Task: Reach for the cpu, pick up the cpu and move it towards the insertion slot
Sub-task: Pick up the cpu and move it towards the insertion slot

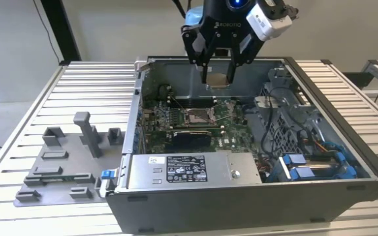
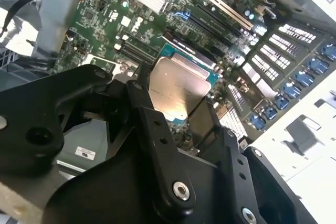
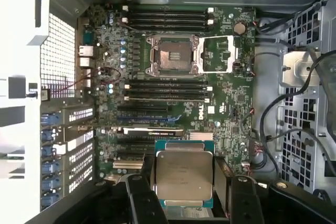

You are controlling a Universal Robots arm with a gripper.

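Silver-grey thin square cpu [image 3: 184, 175] with a green-edged substrate is clamped between the black two-finger gripper [image 1: 216, 78], fingers [image 3: 221, 182] closed on its opposite edges. It hangs in the air above the open grey metal computer case [image 1: 346, 147], over the green motherboard [image 3: 226, 103]. The square silver metal-framed insertion slot [image 3: 171, 56] (dark centre, load plate flipped open beside it) lies well apart from the cpu. Grey plastic fixture blocks [image 1: 71, 157] sit on the slatted table at the exterior view's left.
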